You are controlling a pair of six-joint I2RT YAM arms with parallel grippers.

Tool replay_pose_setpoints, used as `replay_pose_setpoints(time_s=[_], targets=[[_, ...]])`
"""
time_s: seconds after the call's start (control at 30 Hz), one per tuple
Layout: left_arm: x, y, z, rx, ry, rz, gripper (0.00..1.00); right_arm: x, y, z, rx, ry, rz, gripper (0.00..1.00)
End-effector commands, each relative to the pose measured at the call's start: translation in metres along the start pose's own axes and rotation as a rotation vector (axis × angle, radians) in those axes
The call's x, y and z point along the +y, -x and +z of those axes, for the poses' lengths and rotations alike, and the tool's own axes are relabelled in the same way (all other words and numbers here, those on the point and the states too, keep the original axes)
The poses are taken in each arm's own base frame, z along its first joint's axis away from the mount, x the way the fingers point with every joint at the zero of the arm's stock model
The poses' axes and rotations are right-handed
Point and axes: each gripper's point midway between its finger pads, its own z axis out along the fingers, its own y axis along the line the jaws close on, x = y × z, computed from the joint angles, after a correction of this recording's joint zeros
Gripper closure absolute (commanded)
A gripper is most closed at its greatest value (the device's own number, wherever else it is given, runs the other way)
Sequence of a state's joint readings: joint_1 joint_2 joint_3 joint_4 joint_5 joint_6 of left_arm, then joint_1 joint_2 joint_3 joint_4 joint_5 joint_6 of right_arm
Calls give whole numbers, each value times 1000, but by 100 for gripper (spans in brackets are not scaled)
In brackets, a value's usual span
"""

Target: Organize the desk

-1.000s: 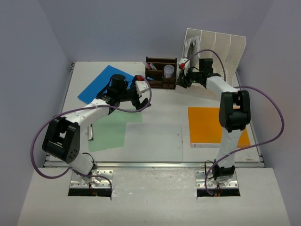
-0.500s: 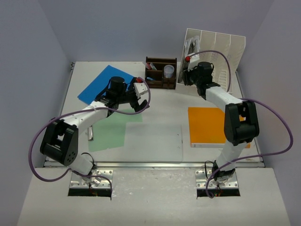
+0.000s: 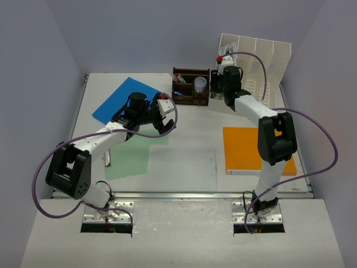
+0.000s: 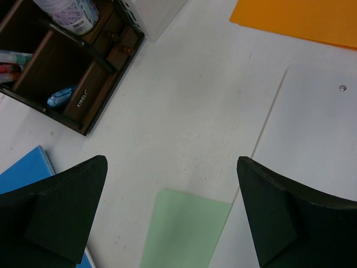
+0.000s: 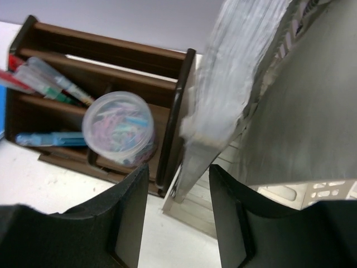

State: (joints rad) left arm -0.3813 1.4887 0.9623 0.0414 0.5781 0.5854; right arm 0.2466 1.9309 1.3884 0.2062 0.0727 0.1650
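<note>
Right gripper (image 5: pixel 179 184) jaws stand apart facing a blurred sheet (image 5: pixel 234 84); left gripper (image 4: pixel 172 167) gapes wide over the desk (image 4: pixel 184 111).

- A dark brown wooden organizer (image 3: pixel 191 90) is standing just beside a white slotted file rack (image 3: pixel 268 58).
- A clear jar of coloured clips (image 5: pixel 119 127) is sitting in one of the organizer's compartments, and pens (image 5: pixel 47 82) are lying in those to its left.
- A blurred bundle of papers (image 5: pixel 234 78) is leaning in the rack's slot nearest the organizer.
- A blue sheet (image 3: pixel 114 103), a green sheet (image 3: pixel 131 159), a white board (image 3: pixel 181 167) and an orange folder (image 3: pixel 245 149) are lying flat.
</note>
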Motion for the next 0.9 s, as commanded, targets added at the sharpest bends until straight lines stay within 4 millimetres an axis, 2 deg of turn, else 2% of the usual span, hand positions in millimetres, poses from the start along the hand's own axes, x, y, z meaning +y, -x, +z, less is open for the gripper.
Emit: replay_pose_setpoints(time_s=[0.0,0.13,0.27,0.33,0.43,0.63,0.67,0.87], targets=[[8,20,-8,-64,35,36,0,-20,20,11,-28,-154,44,51],[8,17,-8,-62,38,35,0,-25,23,15,-50,-184,44,52],[8,16,-8,-63,38,32,0,-28,22,25,-73,-208,31,60],[8,16,-8,-62,40,31,0,-30,20,31,-79,-216,26,80],[9,16,-8,-62,43,33,0,-30,18,34,-111,-214,17,100],[9,12,-8,-54,44,28,0,-27,42,24,-269,-224,-49,100],[8,12,-8,-54,42,27,0,-25,55,21,-321,-226,-55,100],[9,11,-7,-56,44,24,0,-16,80,10,-449,-210,-174,100]])
